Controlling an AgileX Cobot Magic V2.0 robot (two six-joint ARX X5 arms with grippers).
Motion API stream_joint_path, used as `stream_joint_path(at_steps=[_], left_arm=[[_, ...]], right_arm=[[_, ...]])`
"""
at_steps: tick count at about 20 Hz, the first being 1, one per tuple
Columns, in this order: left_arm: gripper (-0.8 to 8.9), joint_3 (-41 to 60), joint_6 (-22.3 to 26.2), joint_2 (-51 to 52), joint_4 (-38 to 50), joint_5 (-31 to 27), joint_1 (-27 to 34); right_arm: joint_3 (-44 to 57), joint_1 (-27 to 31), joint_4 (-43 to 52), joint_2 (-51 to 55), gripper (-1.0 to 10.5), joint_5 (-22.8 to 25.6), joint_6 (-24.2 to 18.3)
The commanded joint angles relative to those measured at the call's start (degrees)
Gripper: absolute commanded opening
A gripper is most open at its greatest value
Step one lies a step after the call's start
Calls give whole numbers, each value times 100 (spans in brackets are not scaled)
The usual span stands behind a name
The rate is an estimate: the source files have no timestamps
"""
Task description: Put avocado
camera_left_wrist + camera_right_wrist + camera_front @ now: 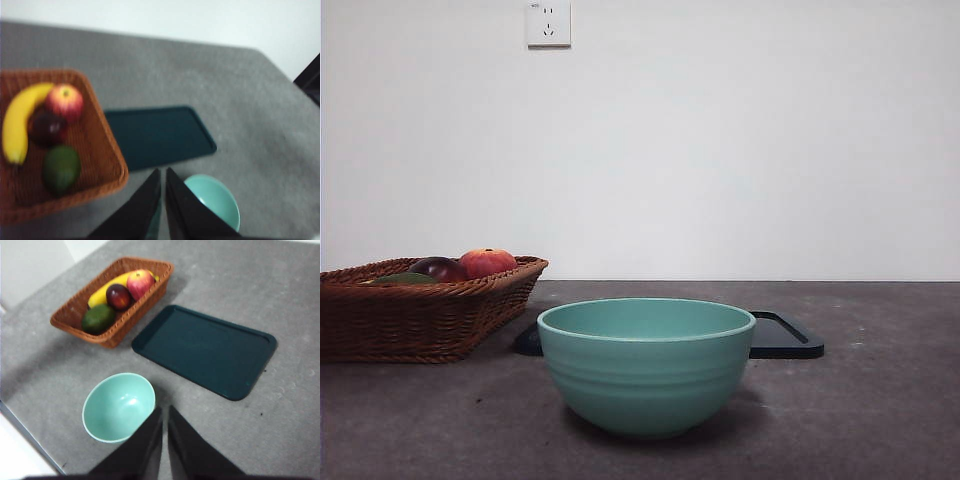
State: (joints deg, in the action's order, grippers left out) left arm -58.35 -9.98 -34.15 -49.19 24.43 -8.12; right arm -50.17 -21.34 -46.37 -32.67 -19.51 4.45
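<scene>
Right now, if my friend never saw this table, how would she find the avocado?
Look for the brown wicker basket beside the dark tray. Four fruits lie inside it, and the avocado sits at one end, next to the dark maroon fruit. It is the only dull green one; the others are a yellow banana, the maroon fruit and a red apple.

Only the ends of the two arms show, each seen from its own wrist camera. The left tool (pixel 163 175) has two matte black jaws, broad at the base and narrowing to slim pointed tips, with flat inner faces separated by a thin pale slit. The right tool (pixel 165 412) looks the same: two plain black tapering jaws, smooth-surfaced, with no visible screws, cables or markings.
</scene>
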Motion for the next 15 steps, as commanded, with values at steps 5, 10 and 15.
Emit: stream_joint_path(at_steps=[5,10,15], left_arm=[[19,-116,415,-28,-302,52,-15],[202,-116,643,-33,-321,55,-17],[598,-116,785,-33,-210,55,-39]], right_arm=[[-94,-28,133,-20,12,-13,-153],[-94,-28,136,-20,100,0,-153],[-94,-28,184,-20,443,2,-144]])
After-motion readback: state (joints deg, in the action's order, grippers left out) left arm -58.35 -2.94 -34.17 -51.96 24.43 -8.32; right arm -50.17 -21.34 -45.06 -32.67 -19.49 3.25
